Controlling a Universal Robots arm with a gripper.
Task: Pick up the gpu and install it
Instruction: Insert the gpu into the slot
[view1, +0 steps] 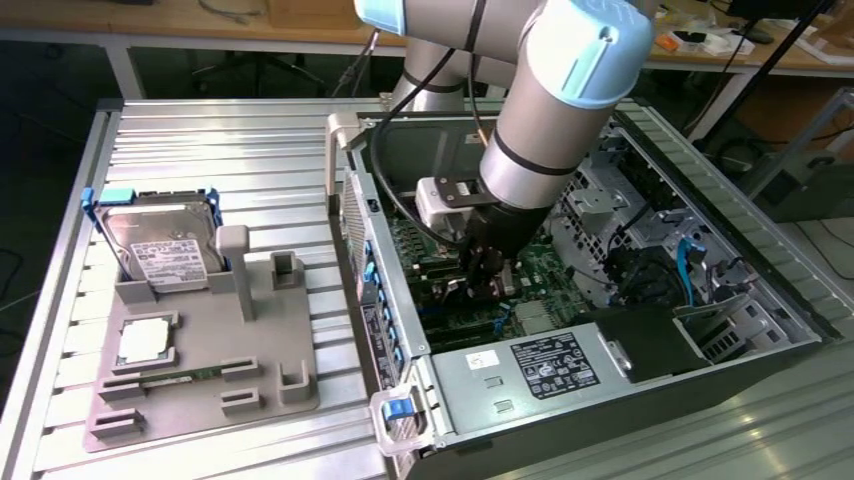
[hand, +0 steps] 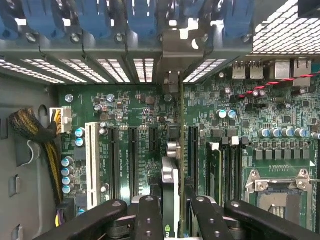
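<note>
The claw (hand: 172, 210) is down inside the open computer case (view1: 747, 300), closed on the gpu (hand: 171, 190) — the card stands on edge between the two fingers (hand: 149, 220), seen end-on above the motherboard (hand: 135, 115). Its lower edge is hidden, so whether it touches a slot cannot be told. In the exterior view the arm (view1: 534, 130) blocks most of the card. Beside the case, on the surface (view1: 200, 130), a grey tray (view1: 267, 340) holds a hard drive (view1: 160, 245) — partly cut off by its bracket.
</note>
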